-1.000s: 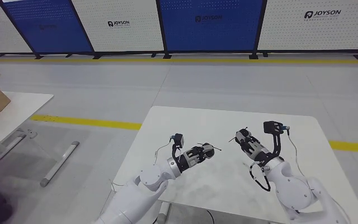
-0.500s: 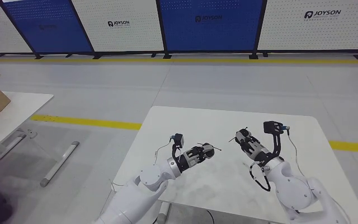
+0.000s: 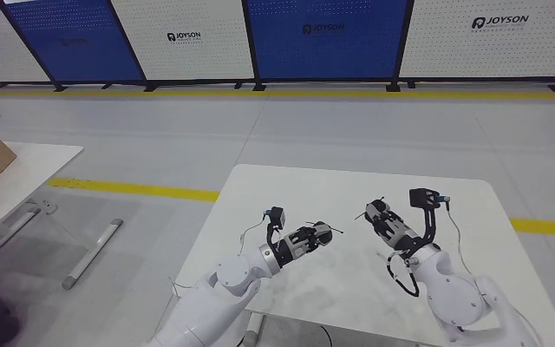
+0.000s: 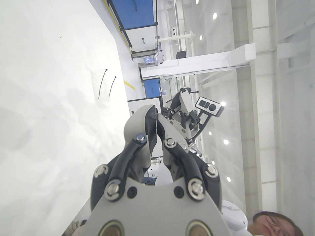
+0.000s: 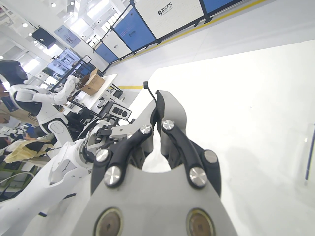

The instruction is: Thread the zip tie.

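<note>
Black zip tie (image 5: 150, 90) is clamped in my right gripper (image 5: 157, 104), head poking out mid-frame; my left gripper (image 4: 155, 121) pinches a black strand (image 3: 335, 230). If I misalign them, the tip may miss the head and buckle.

Desk (image 3: 286, 186): white top, rounded corners. Two black zip ties (image 4: 102, 83) lie flat on it, side by side, close but apart, roughly parallel, heads toward the same end. Faint outline of a clear sheet (image 4: 94, 92) beneath them; edges hard to trace. Right wrist view: a thin dark strip (image 5: 310, 148) lies flat on the desk beside a clear edge; too little shows to tell what it is. One small dark speck (image 5: 250, 107) on the bare top.
</note>
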Robot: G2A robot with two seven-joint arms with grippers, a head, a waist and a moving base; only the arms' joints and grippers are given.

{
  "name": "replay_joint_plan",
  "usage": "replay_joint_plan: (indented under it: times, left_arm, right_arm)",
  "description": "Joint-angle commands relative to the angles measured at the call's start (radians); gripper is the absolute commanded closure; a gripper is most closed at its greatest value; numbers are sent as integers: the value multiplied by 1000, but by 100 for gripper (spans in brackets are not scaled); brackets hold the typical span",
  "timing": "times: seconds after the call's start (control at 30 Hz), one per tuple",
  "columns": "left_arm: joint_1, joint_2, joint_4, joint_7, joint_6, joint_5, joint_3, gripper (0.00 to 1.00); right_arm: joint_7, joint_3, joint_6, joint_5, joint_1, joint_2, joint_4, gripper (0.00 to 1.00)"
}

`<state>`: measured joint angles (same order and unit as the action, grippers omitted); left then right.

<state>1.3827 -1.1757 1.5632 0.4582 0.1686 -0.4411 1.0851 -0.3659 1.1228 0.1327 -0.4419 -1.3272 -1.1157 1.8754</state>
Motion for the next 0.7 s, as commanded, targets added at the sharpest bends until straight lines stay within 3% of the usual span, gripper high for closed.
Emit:
replay_joint_plan:
  times: [0.0,0.2,0.67]
  left_arm:
    - [0,0,0,0,0,0,0,100]
    - [0,0,0,0,0,0,0,100]
    - [0,0,0,0,0,0,0,100]
  right_arm:
    - [69,0,0,15,-24,-5,6,100]
    - [184,-48,16,-26,-95,-17,22,100]
    - [188,-51,25,-19,-98,-20,23,100]
